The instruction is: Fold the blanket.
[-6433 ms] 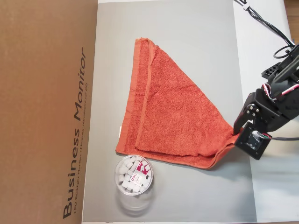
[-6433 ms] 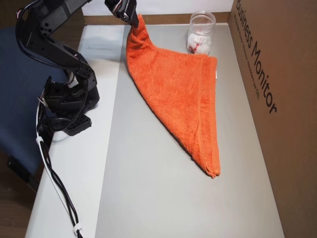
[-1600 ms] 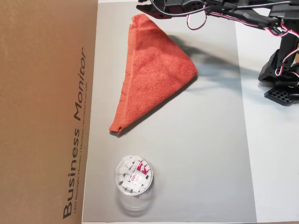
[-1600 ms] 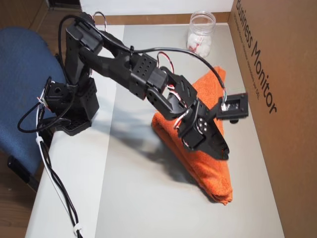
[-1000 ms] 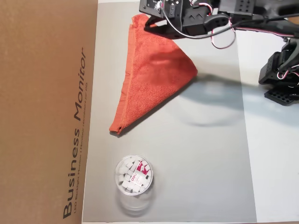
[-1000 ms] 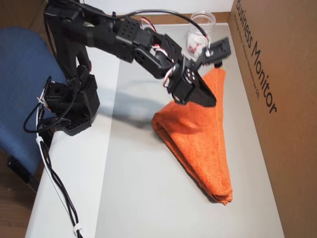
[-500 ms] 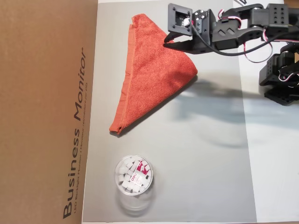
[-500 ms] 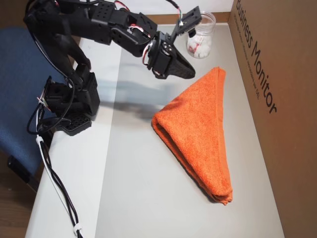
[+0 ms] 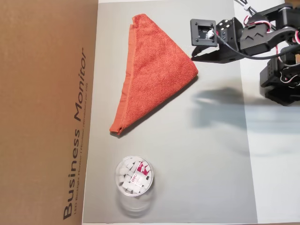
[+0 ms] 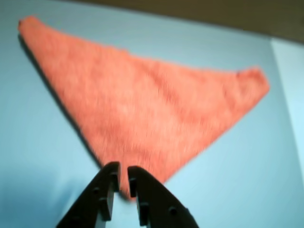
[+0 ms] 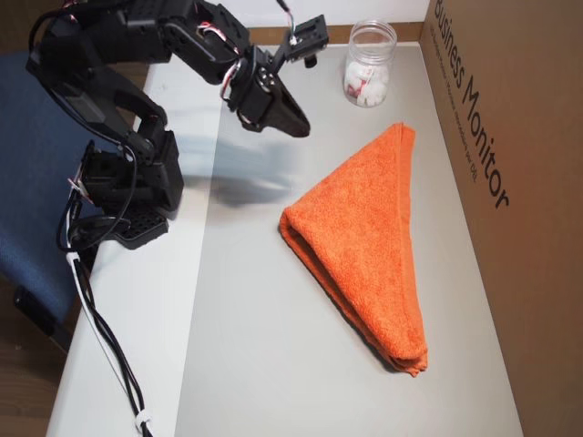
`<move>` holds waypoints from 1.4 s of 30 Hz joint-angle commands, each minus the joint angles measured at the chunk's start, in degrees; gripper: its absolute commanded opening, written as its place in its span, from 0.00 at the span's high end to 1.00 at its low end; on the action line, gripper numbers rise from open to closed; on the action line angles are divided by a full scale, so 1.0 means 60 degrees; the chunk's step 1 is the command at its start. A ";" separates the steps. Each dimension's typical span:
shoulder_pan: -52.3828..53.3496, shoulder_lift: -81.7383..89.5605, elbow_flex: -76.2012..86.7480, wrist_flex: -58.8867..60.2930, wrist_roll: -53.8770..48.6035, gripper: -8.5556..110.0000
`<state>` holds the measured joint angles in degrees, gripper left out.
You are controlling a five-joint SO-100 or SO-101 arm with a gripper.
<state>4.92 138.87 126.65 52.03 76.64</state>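
Observation:
The blanket (image 9: 154,70) is an orange-red terry cloth lying folded into a thick triangle on the grey mat, close to the cardboard box. It also shows in the other overhead view (image 11: 364,237) and, blurred, in the wrist view (image 10: 152,109). My gripper (image 9: 193,57) hovers in the air just off the blanket's corner that points toward the arm, not touching it. In an overhead view the gripper (image 11: 301,130) hangs above bare mat. The wrist view shows the fingertips (image 10: 119,167) almost together with nothing between them.
A clear jar (image 9: 134,176) of small white pieces stands on the mat beyond the blanket's pointed end; it also shows in the other overhead view (image 11: 369,62). A tall cardboard box (image 9: 47,112) walls one side. The arm's base (image 11: 127,196) and cable sit on the white table strip.
The gripper has drawn back off the blanket toward the arm's base and risen. The blanket has stayed still in its folded triangle.

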 commanded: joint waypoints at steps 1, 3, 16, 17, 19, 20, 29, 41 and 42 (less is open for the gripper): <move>-0.0220 0.0601 -0.0059 0.1069 0.0146 0.93; -0.0352 0.0820 -0.0059 0.1641 0.0146 0.93; -0.0454 0.2871 0.1904 0.3032 0.0146 0.93; -0.0454 0.3091 0.2124 0.3062 0.0146 0.93; -0.0469 0.3501 0.2563 0.3135 0.0132 0.93; -0.0469 0.3677 0.2769 0.3193 0.0132 0.93; -0.0469 0.4849 0.4175 0.3267 0.0132 0.93; -0.0469 0.6782 0.6182 0.3149 0.0132 0.93; -0.0469 0.6958 0.6343 0.3149 0.0132 0.93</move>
<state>2.64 178.07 163.65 71.54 77.26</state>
